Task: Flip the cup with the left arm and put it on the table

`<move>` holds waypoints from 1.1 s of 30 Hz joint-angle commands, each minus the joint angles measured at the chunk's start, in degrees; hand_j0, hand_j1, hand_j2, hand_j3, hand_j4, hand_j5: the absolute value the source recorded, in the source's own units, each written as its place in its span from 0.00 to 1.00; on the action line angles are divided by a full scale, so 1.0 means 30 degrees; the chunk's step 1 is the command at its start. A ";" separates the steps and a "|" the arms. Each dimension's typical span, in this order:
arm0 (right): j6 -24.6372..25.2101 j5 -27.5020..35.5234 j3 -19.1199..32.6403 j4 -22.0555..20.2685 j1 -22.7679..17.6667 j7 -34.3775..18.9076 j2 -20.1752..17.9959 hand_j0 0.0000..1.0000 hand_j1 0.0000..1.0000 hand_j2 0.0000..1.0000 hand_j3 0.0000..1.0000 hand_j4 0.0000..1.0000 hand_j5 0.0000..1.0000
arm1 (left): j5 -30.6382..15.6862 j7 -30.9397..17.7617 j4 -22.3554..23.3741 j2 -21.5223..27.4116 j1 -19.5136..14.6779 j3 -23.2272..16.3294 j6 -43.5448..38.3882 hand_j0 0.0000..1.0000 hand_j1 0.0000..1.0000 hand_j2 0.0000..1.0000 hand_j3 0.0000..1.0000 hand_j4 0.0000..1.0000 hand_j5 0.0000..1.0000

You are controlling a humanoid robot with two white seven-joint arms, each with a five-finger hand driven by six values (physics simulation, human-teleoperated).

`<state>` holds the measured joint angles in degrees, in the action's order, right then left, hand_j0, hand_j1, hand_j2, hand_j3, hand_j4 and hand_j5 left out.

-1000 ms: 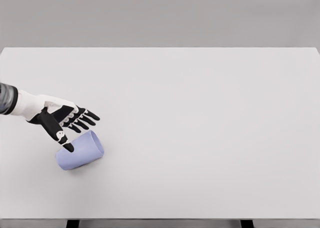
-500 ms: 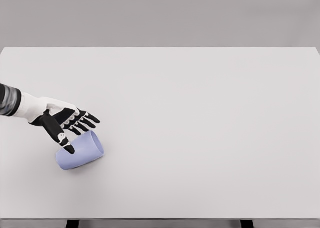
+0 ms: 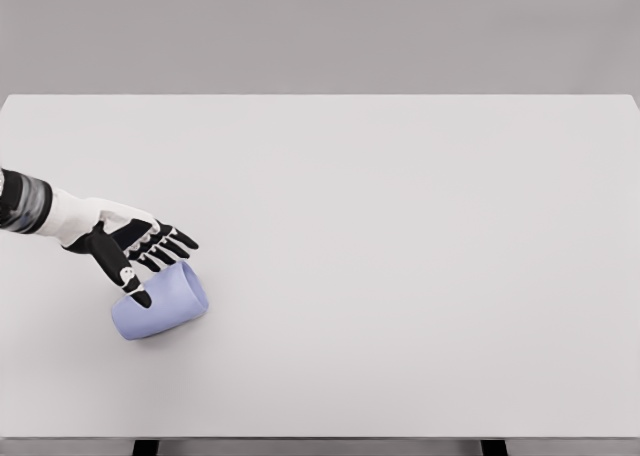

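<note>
- Head view shows the cup (image 3: 160, 302), pale lavender, lying on its side on the table (image 3: 400, 236) near the front-left corner, well apart from the back and right edges.
- Its long axis runs diagonally – one end points toward the front-left corner, the other toward the table's middle. The mouth is the end toward the table's middle, since it shows a clear opening.
- The left hand (image 3: 128, 248) sits just behind and to the left of the cup, coming in from the left edge. The fingers (image 3: 172, 242) are spread and relaxed, reaching out past the cup's far side, while the thumb (image 3: 131, 281) angles down over the cup's upper flank, touching it or nearly so.
- The hand grips nothing yet – it is released and laid over the cup, not closed round it.
- The relation that matters: the cup lies just in front of the palm, its axis roughly crosswise to the thumb, so closing thumb and fingers would likely pinch the wall across its width.
- My judgement is that the grasp is about to begin; lifting, turning upright and setting down remain undone.
- The right arm does not show.
</note>
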<state>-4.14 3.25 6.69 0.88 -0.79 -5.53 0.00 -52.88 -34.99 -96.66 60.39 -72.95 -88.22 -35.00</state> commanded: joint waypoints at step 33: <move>0.0003 0.0000 -0.0005 0.0000 0.0000 -0.0003 0.0000 1.00 1.00 1.00 1.00 1.00 1.00 | -0.0040 -0.0004 0.0200 -0.0207 0.0086 -0.0506 -0.0001 0.92 0.92 0.92 0.92 0.92 0.92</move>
<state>-4.13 3.25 6.71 0.88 -0.70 -5.53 0.00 -52.82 -34.99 -96.09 59.81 -72.77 -89.58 -35.00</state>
